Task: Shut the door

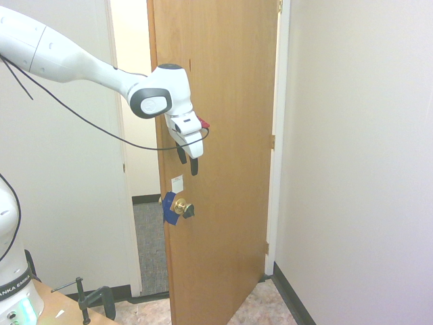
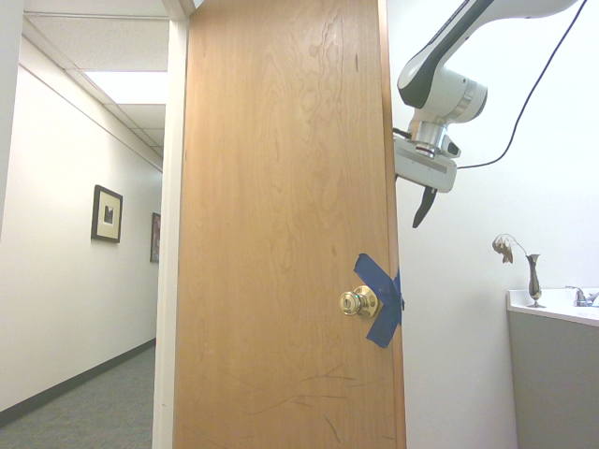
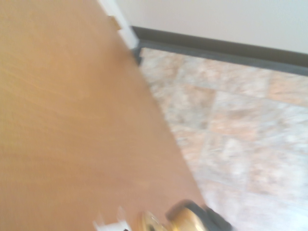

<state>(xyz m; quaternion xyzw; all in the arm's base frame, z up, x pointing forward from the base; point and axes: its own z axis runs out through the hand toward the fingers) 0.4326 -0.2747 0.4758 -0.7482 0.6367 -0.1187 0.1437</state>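
First exterior view, and here's the claw (image 1: 188, 162) poised high by the free edge of the wooden door (image 1: 220, 135), its two dark fingers pointing down, a modest gap between them, nothing in their hold! Right below the claw sit the white sticker (image 1: 177, 184), then the brass doorknob (image 1: 180, 206) with blue tape (image 1: 170, 208) beside it; beyond the claw, the door stands ajar, the doorway (image 1: 145, 162) showing past its edge. The step in hand looks like a push, so no grip should be called for: bring the fingertips onto the knob-side face, near that free edge for leverage, and sweep smoothly towards the white frame (image 1: 278, 135), following the hinge arc. Steady pressure, please; slide off the edge and the claw could get caught behind it! Now, the tricky viewing: whether the fingers touch the wood is hard to call, the second exterior view hides part of the claw behind the door edge, the top of the door is cut off, and the wrist view is a blur, with the doorknob clipped at its border
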